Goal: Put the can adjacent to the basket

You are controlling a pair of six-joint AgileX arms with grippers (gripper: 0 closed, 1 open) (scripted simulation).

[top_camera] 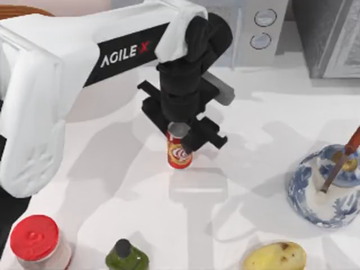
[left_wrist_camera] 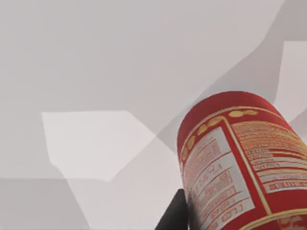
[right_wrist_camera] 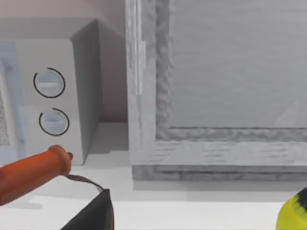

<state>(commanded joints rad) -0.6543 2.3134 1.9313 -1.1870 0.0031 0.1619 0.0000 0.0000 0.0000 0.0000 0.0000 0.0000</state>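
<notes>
The can (top_camera: 179, 152), red and orange with a white logo and a silver top, is held upright above the middle of the white table. My left gripper (top_camera: 181, 135) reaches down over it from the left and is shut on its upper part. In the left wrist view the can (left_wrist_camera: 240, 163) looms close, its printed label showing, with one dark finger (left_wrist_camera: 175, 215) against its side. A brown curved rim of the basket (top_camera: 22, 10) peeks in at the far left corner, well away from the can. A dark part of my right gripper (right_wrist_camera: 96, 213) shows in the right wrist view.
A red-lidded white jar (top_camera: 36, 239) and a green bottle (top_camera: 126, 257) stand at the front left. A yellowish potato (top_camera: 274, 257) lies at the front right. A blue-and-white bowl (top_camera: 298, 188) with a brown-handled utensil (top_camera: 340, 160) sits at the right. A microwave (top_camera: 261, 28) stands at the back.
</notes>
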